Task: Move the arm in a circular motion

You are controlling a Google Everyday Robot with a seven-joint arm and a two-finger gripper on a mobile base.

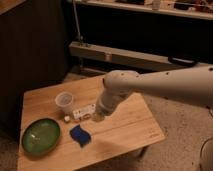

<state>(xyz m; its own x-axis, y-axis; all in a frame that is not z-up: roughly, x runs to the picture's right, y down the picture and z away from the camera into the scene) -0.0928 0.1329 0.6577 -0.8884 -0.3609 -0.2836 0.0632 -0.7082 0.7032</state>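
Arm (160,86) reaches in from the right over the wooden surface (131,126). Pincer (98,117) hovers well above the middle, just beside a white packet (82,112) and near the blue sponge (80,134). Cannot tell if it is clenched or released. Likely mid-circle; the next sweep needs an arc clear of the plastic cup (65,101).
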